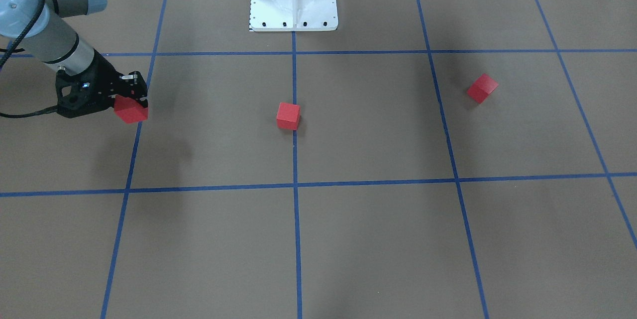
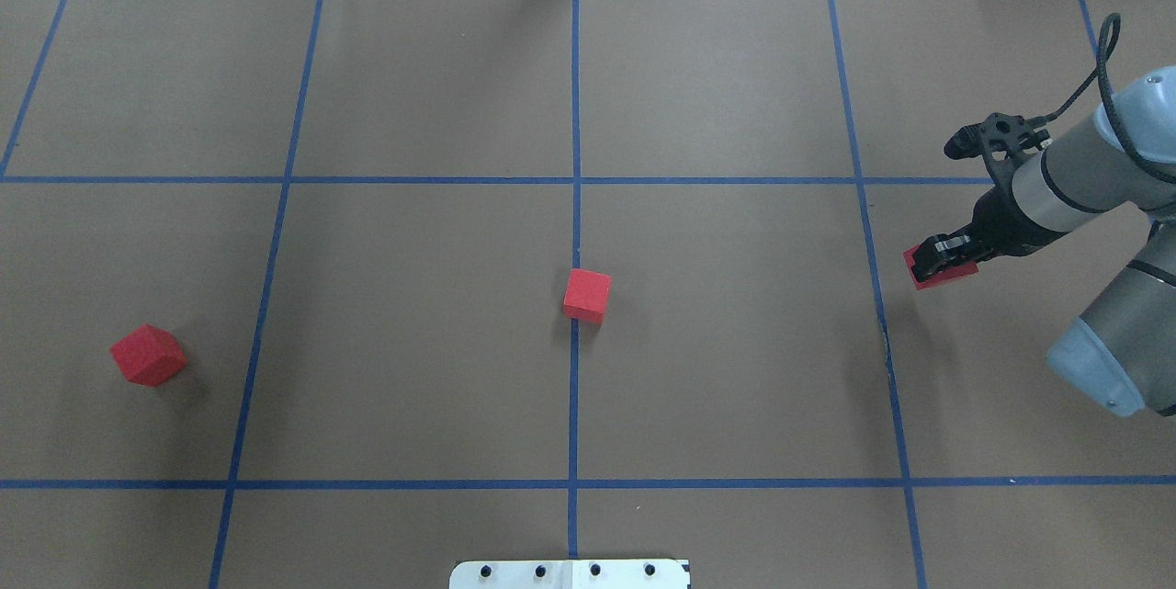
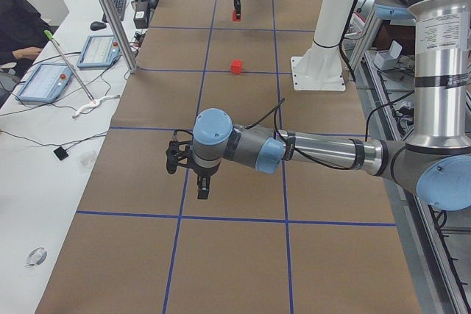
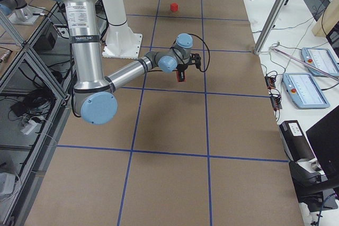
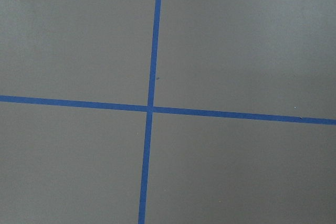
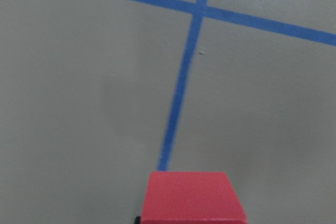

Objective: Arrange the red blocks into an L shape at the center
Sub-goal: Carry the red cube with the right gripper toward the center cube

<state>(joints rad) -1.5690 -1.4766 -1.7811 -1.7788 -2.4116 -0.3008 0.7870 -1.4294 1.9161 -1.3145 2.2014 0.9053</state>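
One red block (image 2: 587,295) (image 1: 288,116) rests on the center (image 2: 574,387), just touching the middle blue tape line. A second red block (image 2: 148,355) (image 1: 481,88) sits turned at an angle on the paper, far out on my left side. My right gripper (image 2: 937,263) (image 1: 132,105) is shut on the third red block (image 2: 948,276) (image 1: 130,111) and holds it above the paper on the right side; its top face fills the bottom of the right wrist view (image 6: 191,198). My left gripper (image 3: 202,190) shows only in the exterior left view, empty, and I cannot tell whether it is open or closed.
The white robot base (image 1: 293,0) stands behind the center. Blue tape lines (image 2: 574,180) divide the brown paper into squares. The left wrist view holds only a tape crossing (image 5: 149,108). A person sits at the side bench (image 3: 44,56) with tablets on it.
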